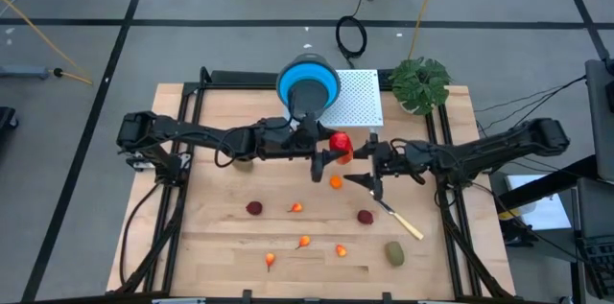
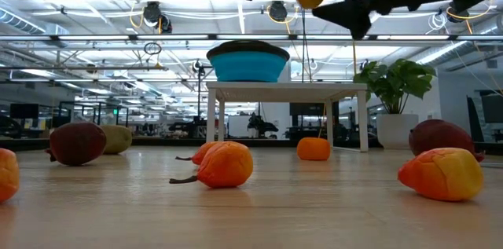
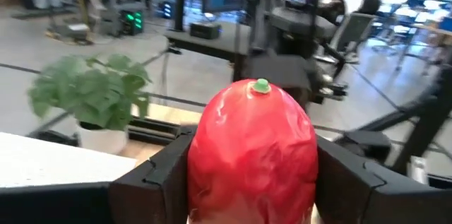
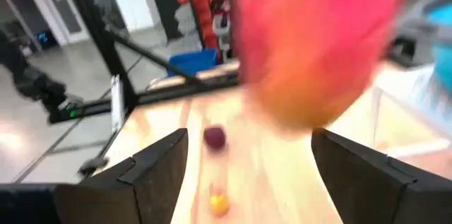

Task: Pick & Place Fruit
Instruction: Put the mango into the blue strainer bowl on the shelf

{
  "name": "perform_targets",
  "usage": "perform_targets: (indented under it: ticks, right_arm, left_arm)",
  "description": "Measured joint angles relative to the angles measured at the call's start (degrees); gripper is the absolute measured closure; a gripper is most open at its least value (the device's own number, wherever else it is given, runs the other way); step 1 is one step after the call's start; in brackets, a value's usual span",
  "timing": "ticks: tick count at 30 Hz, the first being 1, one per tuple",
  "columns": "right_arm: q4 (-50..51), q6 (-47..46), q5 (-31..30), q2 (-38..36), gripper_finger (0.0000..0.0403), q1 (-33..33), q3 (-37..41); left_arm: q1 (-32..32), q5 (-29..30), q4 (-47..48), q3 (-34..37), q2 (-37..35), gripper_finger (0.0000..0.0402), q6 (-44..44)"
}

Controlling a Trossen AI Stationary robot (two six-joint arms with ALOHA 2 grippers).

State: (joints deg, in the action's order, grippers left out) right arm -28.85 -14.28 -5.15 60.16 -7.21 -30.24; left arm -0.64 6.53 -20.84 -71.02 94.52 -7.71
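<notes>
Clamped between the left gripper [image 3: 251, 181] fingers, the red-yellow fruit [image 3: 252, 150] hangs mid-table, presumably for handover; the right gripper [image 4: 247, 181] moves alongside, fingers apart.

The counter [image 1: 221, 246] is pale wood with a smooth, matt finish. The red-yellow fruit [image 3: 253, 157] between the fingers [image 3: 152, 178] of the left pincer [image 3: 247, 181] looks like glossy, slightly wrinkled plastic. Those fingers are matt black plastic. The blue bowl [image 2: 248, 64] is smooth and faintly shiny. A white board [image 1: 355, 98] is perforated.
</notes>
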Motion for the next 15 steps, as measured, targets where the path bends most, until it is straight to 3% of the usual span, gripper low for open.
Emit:
perform_targets:
  ticks: [6,15]
  right_arm:
    - [12.9,-2.2,0.9,-5.9,0.0119,0.0,0.0]
    - [25.1,1.8,0.9,-12.6,0.0163,0.0,0.0]
  left_arm:
    - [0.1,1.8,-4.9,0.0,-0.1,0.0190,-3.4]
    - [0.5,1.4,-8.0,0.0,-0.2,0.0174,-21.5]
